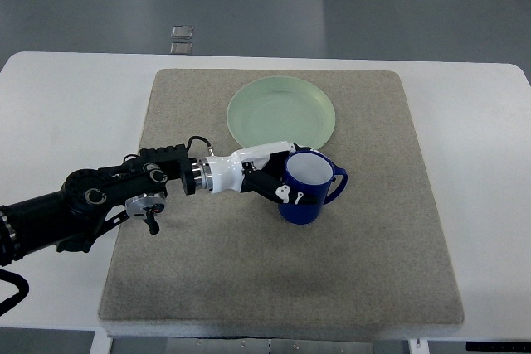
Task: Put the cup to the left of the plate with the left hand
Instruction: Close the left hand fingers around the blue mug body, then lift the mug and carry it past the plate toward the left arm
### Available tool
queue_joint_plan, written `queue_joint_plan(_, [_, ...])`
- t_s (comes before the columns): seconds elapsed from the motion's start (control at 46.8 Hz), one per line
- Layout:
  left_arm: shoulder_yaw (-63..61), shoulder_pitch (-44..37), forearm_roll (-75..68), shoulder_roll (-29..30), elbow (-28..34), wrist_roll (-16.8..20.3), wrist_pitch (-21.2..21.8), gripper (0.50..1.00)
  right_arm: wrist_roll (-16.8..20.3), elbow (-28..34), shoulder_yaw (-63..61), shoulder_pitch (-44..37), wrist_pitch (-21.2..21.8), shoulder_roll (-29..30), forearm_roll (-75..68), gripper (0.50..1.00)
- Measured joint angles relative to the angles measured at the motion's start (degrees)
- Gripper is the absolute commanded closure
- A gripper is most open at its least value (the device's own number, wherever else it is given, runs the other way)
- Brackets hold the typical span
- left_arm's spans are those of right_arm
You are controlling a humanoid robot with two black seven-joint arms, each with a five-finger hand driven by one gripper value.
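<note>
Left hand (278,181) grips the blue cup (309,190) on a grey mat (282,271) covering the white table (66,97), before grey floor (249,6).

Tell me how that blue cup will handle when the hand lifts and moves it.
The blue cup looks rigid and glossy, so it may slip in the left hand's fingers. It appears empty, so probably light. It stands upright on the mat, taller than wide with a side handle; a sideways push might tip it toward the plate.
</note>
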State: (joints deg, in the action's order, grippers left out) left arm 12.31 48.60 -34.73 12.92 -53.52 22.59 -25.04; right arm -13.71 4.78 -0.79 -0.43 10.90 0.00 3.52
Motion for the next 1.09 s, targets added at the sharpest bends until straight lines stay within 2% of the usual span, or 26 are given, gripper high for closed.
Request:
queue_joint_plan(0.214, [1.65, 0.00, 0.58, -0.09, -0.08, 0.09, 0.51, 0.904, 0.00, 0.03, 0.00, -0.01, 0.00, 0.00, 0.00, 0.568])
queue_joint_plan(0.663, [12.37, 0.18, -0.08, 0.89, 0.32, 0.13, 7.41, 0.894, 0.00, 0.00, 0.00, -0.01, 0.00, 0.00, 0.00, 0.568])
queue_joint_plan(0.984, [15.99, 0.60, -0.01, 2.46, 9.50, 0.53, 7.30, 0.879, 0.00, 0.02, 0.00, 0.00, 0.00, 0.00, 0.00, 0.568])
queue_joint_plan(1.09, [16.84, 0.62, 0.01, 3.51, 11.98, 1.85, 7.21, 0.879, 0.00, 0.00, 0.00, 0.00, 0.00, 0.00, 0.00, 0.568])
